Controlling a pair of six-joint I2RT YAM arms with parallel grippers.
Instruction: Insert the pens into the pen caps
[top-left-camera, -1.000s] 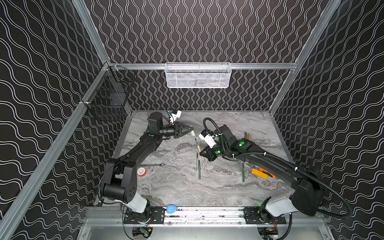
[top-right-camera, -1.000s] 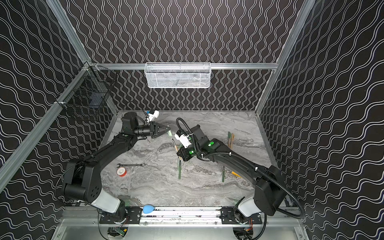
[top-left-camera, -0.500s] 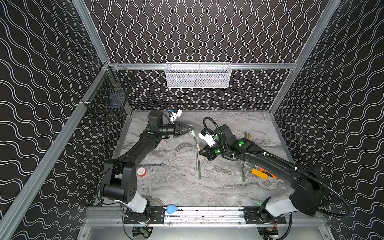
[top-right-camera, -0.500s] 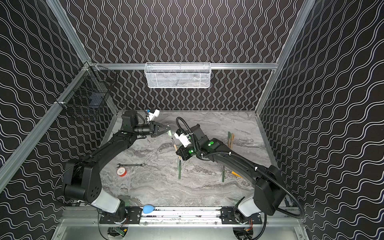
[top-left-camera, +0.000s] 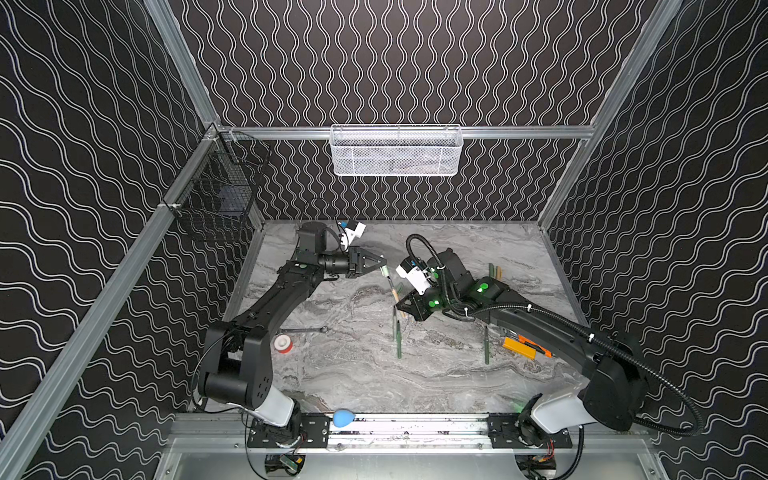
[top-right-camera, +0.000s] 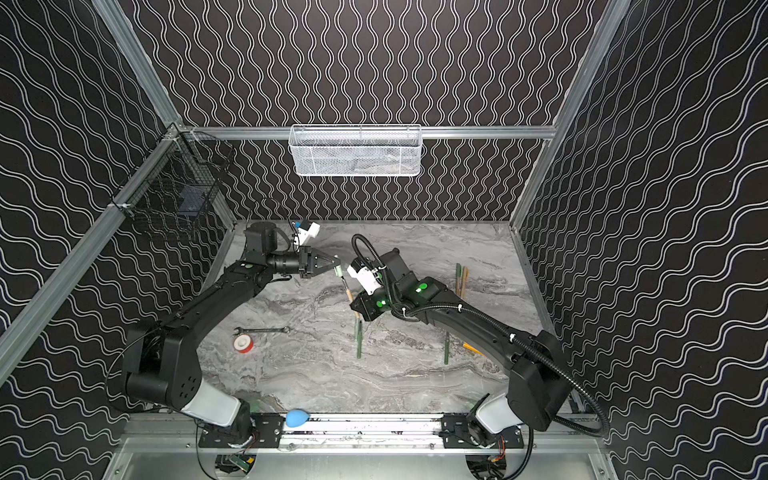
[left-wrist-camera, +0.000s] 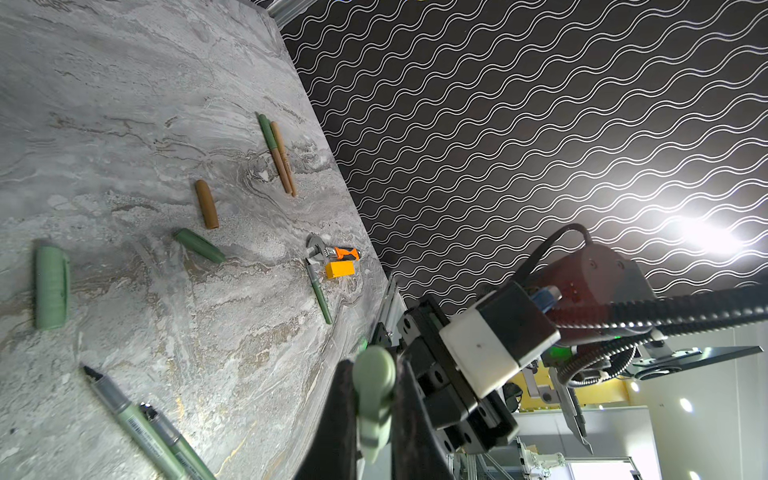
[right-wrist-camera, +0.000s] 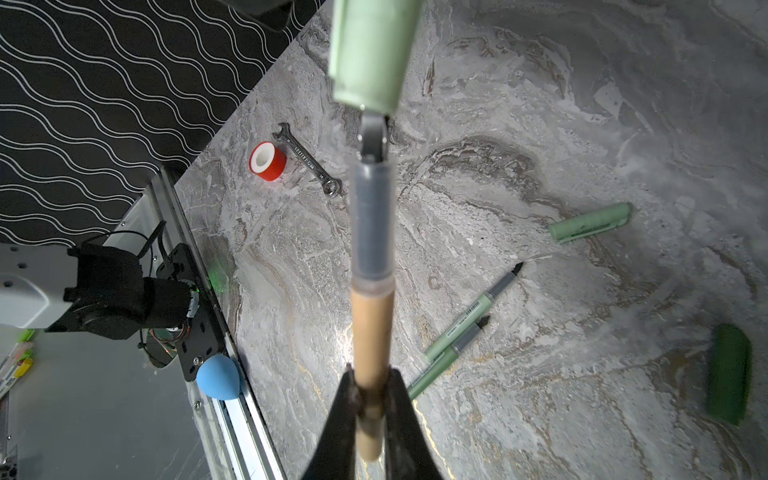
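The tan pen (right-wrist-camera: 371, 316) is held by its rear end in the right claw (right-wrist-camera: 371, 374), whose jaws are narrowed onto the barrel, so that the grey neck and nib are left free to project forward. A pale green cap (left-wrist-camera: 372, 405) is pinched in the left claw (left-wrist-camera: 375, 368), jaws likewise drawn narrow around it, with its open mouth turned toward the nib. Pen and cap are lined up nearly end to end in the air, just left of centre in both top views. The nib is seen at the cap's mouth, but how far it has entered cannot be told. A straight push along the barrel is judged to be called for, since a skewed nib could catch on the rim.

The rest is left on the counter (top-left-camera: 353, 374), a grey marbled slab. Two uncapped pale green pens (top-left-camera: 399, 340) are laid side by side at centre, and a dark green pen (top-left-camera: 486, 347) at right, beside an orange utility knife (top-left-camera: 523, 350). Two apparently capped pens (top-left-camera: 495, 272) lie at right rear. A loose pale green cap (left-wrist-camera: 51, 286), a dark green cap (left-wrist-camera: 199, 246) and a tan cap (left-wrist-camera: 206, 203) lie between these groups. A wrench (top-left-camera: 303, 330) and tape roll (top-left-camera: 282, 344) are kept apart at left. The cell is walled in black wave-patterned panels (top-left-camera: 415, 62), with a white mesh basket (top-left-camera: 397, 151) on the back rail and a black wire basket (top-left-camera: 216, 203) at upper left.
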